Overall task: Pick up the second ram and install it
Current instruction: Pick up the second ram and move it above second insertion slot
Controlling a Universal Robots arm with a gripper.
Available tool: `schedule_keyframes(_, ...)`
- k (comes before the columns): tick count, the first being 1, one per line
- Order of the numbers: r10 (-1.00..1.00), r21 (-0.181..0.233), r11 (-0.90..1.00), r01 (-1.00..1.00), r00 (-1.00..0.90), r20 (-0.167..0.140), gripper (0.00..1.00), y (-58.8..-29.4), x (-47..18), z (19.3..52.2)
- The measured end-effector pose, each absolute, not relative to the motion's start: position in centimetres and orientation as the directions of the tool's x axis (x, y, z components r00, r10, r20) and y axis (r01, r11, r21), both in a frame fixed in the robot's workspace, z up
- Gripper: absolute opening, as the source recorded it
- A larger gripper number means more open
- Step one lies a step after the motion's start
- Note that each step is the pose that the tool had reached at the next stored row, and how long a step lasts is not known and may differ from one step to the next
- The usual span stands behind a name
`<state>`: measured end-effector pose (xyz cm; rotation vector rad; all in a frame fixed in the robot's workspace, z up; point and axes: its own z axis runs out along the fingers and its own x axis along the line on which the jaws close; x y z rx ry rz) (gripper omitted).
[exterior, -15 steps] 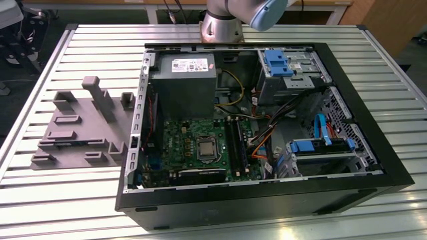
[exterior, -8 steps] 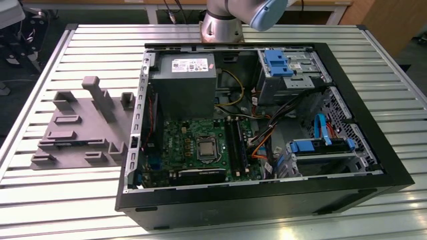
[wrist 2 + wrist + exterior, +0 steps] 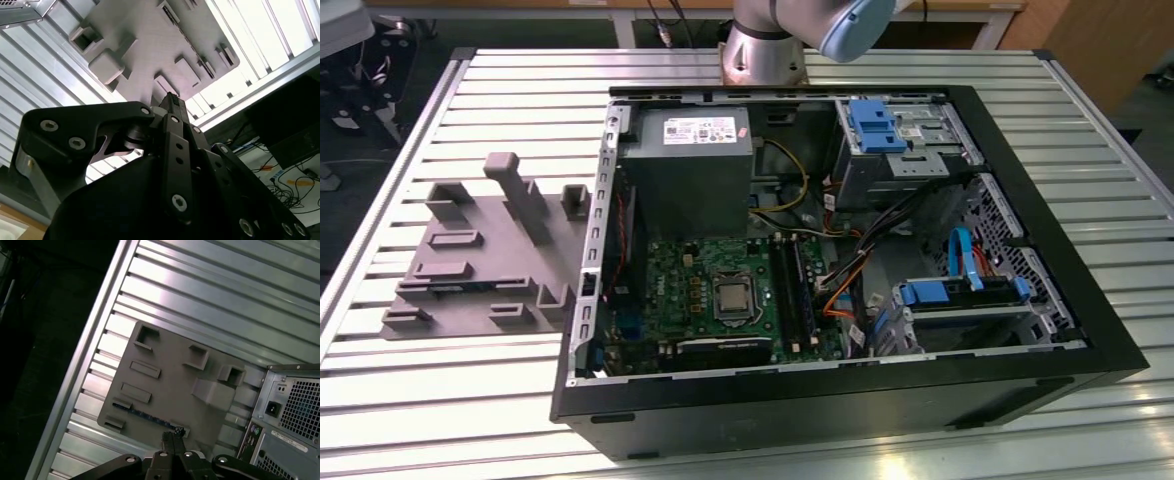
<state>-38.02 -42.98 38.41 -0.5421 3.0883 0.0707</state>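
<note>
on the grey fixture (image 3: 175,375), near the bench (image 3: 210,285) edge at the exterior view's left, the ram (image 3: 145,415) shows as a thin dark strip along one side of the fixture. it seems to stand on edge in a groove.

the pincer (image 3: 173,439) hangs over the fixture, tips pressed together and pinching nothing. in the first wrist view its tip lines up with one end of the ram. it looks clear of the ram, but this cannot be confirmed.

handling: expect the ram to be light, stiff and thin, and brittle if bent. take hold across the two flat faces, near mid-length, at the upper edge. avoid the contact edge.

hidden items:
- the ram end beside the tip is covered by the pincer.
- the lower edge of the ram lies in the groove, unseen.
- in the case (image 3: 854,400), the slots (image 3: 790,272) are dark and narrow. which one is free cannot be told.
</note>
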Motion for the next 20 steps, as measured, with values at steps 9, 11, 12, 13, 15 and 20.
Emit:
schedule_keyframes(9,-0.373,0.043,0.927,-0.373,-0.928,-0.013,0.11,-42.98,-38.02,38.41)
schedule_keyframes(11,-0.380,0.043,0.924,-0.380,-0.925,-0.013,0.11,-42.98,-38.02,38.41)
schedule_keyframes(12,-0.384,0.043,0.922,-0.384,-0.923,-0.013,0.11,-42.98,-38.02,38.41)
schedule_keyframes(13,-0.387,0.043,0.921,-0.387,-0.922,-0.013,0.11,-42.99,-38.02,38.41)
schedule_keyframes(15,-0.394,0.043,0.918,-0.394,-0.919,-0.013,0.11,-42.99,-38.02,38.41)
schedule_keyframes(20,-0.429,0.043,0.902,-0.429,-0.903,-0.013,0.11,-43.00,-38.02,38.40)
